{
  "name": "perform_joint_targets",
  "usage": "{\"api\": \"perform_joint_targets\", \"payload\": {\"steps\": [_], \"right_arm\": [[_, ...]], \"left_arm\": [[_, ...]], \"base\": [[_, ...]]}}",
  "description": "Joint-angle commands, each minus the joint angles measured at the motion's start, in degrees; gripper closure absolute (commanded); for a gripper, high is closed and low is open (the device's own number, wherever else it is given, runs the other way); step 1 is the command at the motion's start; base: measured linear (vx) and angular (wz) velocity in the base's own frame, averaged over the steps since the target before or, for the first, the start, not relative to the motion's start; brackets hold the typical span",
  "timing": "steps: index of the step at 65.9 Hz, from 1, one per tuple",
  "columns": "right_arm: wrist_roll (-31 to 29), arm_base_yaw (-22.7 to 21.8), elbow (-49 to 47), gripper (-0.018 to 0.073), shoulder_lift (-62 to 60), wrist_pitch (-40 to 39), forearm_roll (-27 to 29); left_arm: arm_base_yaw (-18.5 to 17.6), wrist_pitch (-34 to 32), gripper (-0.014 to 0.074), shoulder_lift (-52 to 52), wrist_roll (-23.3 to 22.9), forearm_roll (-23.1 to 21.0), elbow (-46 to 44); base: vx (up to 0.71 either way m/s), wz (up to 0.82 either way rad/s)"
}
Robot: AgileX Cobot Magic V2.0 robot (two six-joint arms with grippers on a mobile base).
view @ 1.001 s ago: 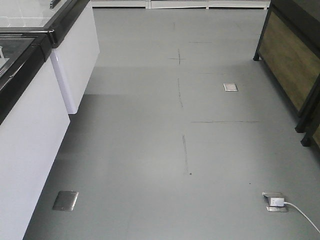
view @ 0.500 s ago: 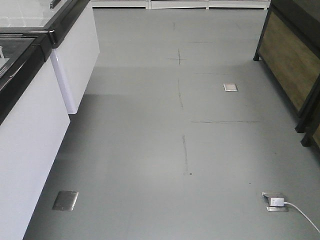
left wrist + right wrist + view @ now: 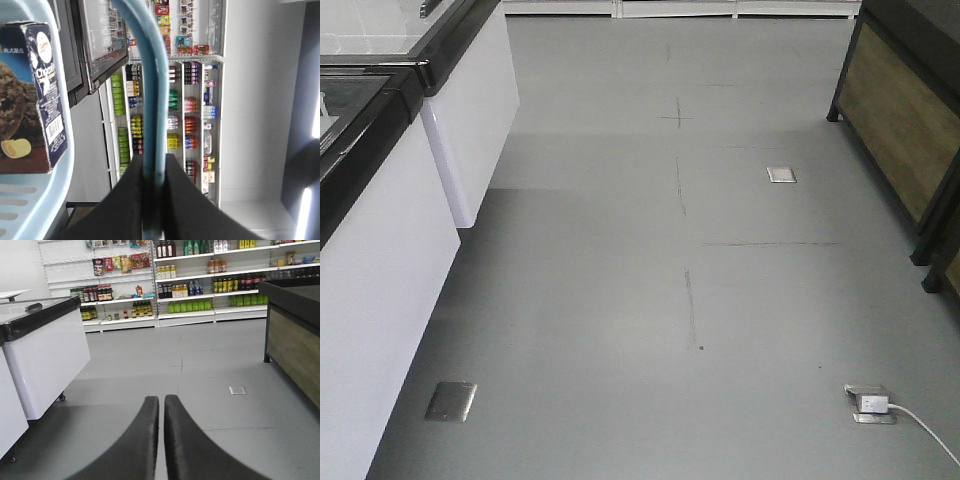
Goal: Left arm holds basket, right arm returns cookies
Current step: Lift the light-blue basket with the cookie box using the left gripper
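Cookies (image 3: 25,95), a navy box picturing a chocolate biscuit, sit inside the light blue basket (image 3: 64,150), just beside my left pincer (image 3: 154,165). That pincer is clamped on the basket's thin hoop handle (image 3: 150,75). My right pincer (image 3: 161,401) has its fingers pressed together and holds nothing, with store shelves (image 3: 200,290) far ahead of it. The risk, as I judge it, is that the basket hangs from one thin handle. A nudge from my right pincer reaching in could swing it and tip the box.

Cookies (image 3: 25,100) in basket (image 3: 30,205), shelves (image 3: 170,100) behind.
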Motion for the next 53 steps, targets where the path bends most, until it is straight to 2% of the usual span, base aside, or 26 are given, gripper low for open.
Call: {"api": "perform_joint_targets", "payload": {"steps": [1, 12, 23, 38, 53], "right_arm": [[-0.36, -0.42, 1.04, 0.0565, -0.7, -4.27, -0.21], [-0.36, -0.42, 1.04, 0.0565, -0.7, -3.37, -0.21], [-0.36, -0.42, 1.04, 0.0565, -0.7, -1.45, -0.21], [-0.36, -0.42, 1.04, 0.0565, -0.7, 0.16, -0.21], [-0.36, -0.42, 1.04, 0.0565, -0.76, 0.17, -0.21]], "left_arm": [[-0.38, 2.7, 0.0602, -3.41, 0.56, -4.56, -4.14], [-1.85, 3.91, 0.0601, -5.22, 3.28, -4.56, -9.93], [-7.06, 3.16, 0.0601, -8.0, 3.13, -4.56, -10.95], [-19.36, 6.44, 0.0601, -10.73, 4.99, -4.12, -10.88], [-32.91, 8.37, 0.06, -13.97, 7.04, 2.49, -8.26]], "base": [[0.0, 0.0], [0.0, 0.0], [0.0, 0.0], [0.0, 0.0], [0.0, 0.0]]}}
